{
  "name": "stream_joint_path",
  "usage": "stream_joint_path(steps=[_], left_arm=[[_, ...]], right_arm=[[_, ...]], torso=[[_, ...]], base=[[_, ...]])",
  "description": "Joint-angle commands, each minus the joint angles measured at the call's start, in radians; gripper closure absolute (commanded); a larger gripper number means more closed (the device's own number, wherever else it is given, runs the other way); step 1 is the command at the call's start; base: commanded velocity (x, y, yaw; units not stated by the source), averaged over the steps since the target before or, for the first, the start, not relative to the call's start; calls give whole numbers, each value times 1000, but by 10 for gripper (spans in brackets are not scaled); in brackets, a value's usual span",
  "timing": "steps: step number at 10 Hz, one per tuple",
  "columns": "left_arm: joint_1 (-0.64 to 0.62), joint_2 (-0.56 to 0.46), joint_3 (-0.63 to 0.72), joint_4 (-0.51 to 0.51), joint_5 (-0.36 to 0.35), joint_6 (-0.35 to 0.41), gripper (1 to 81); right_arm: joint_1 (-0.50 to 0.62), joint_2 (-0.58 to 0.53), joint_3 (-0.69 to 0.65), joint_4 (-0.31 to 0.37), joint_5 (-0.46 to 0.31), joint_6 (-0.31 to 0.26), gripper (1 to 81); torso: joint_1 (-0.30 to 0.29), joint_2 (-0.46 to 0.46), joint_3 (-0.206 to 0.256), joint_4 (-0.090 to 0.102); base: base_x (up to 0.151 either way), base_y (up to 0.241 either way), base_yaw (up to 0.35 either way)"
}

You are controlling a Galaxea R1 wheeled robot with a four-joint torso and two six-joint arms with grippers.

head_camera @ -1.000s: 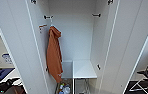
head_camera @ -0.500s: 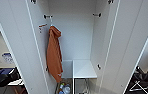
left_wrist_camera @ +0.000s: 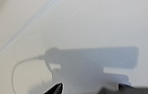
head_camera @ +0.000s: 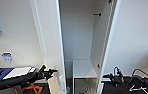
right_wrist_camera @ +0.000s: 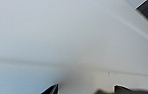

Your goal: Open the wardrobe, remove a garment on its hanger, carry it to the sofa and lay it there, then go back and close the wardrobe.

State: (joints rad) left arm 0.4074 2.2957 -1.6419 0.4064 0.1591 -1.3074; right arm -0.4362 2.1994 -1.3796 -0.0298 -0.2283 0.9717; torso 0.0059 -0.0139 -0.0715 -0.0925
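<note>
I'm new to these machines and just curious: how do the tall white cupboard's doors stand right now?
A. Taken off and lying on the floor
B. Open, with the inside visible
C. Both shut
B: in the head view the wardrobe stands open, its white back wall, a dark rail fitting and a low shelf in plain sight between the doors.

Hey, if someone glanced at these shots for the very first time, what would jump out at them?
First the open wardrobe in the middle of the head view, its white inside bare down to a low shelf. Then the two dark arms low in the picture: the left gripper by the left door, the right gripper at the right door.
</note>
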Motion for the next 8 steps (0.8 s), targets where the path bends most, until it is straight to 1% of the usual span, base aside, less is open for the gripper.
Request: stream_joint_path(steps=[1, 2, 3, 5, 7, 8], left_arm=[[-69, 130, -3, 46, 33, 16, 10], [-31, 151, -25, 51, 33, 23, 10], [18, 157, -38, 93, 30, 27, 10], [147, 170, -74, 190, 20, 25, 10], [292, 197, -143, 293, 11, 25, 10], [357, 216, -182, 331, 0, 25, 10]], right_arm=[[30, 179, 30, -121, 41, -7, 10], [9, 214, 11, -142, 33, -7, 10], [-43, 248, -43, -186, 30, -7, 10], [-170, 291, -193, -250, 29, -10, 10], [-304, 343, -347, -355, 3, -10, 10], [-364, 364, -400, -401, 3, -10, 10]], torso=[[0, 0, 0, 0], [0, 0, 0, 0], [1, 0, -1, 0], [1, 1, -1, 0], [1, 1, -1, 0], [1, 1, -1, 0]], base=[[0, 0, 0], [0, 0, 0], [0, 0, 0], [0, 0, 0], [0, 0, 0], [0, 0, 0]])
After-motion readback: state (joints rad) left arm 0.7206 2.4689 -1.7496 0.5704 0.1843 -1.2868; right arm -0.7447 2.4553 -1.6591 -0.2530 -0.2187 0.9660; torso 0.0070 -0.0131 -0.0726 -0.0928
